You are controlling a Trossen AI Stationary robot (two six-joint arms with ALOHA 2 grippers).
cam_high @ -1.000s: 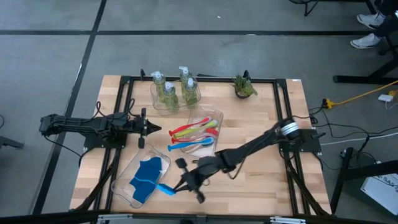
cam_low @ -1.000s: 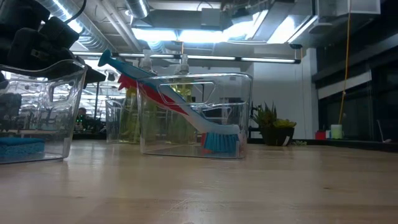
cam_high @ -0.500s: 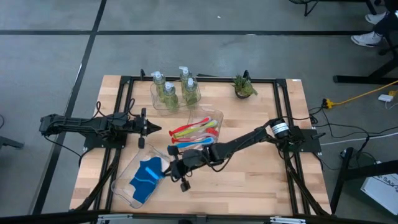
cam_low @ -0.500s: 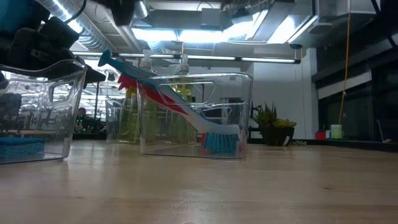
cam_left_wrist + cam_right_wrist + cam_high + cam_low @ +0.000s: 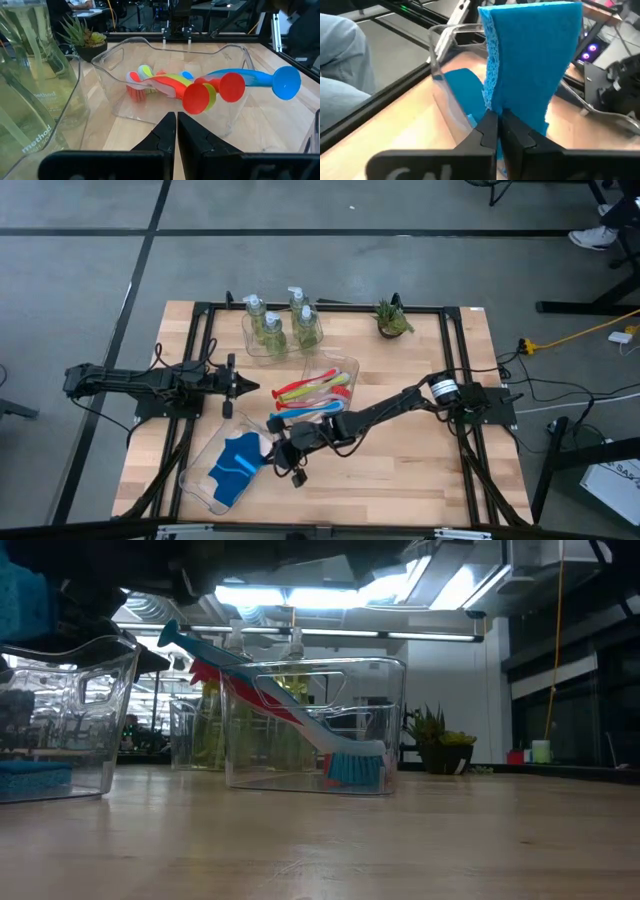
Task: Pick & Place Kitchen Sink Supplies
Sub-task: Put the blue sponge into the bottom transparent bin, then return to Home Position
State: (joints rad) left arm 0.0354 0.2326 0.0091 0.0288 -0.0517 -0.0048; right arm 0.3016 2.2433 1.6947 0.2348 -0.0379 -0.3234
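Left gripper point(image 5: 243, 388), left-centre, closed, empty. Lower-left tray point(image 5: 200, 480): blue sponges point(image 5: 232, 467); right gripper point(image 5: 268, 463) over its rim, pinching one sponge piece point(image 5: 530, 60). Centre tray point(image 5: 347, 366): four brushes point(image 5: 312, 393). Upper tray point(image 5: 250, 352): four pump bottles point(image 5: 272, 328). Upper right: one plant point(image 5: 392, 319).

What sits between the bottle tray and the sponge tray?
In the high view, the clear tray of brushes lies between the bottle tray and the sponge tray, offset rightward.
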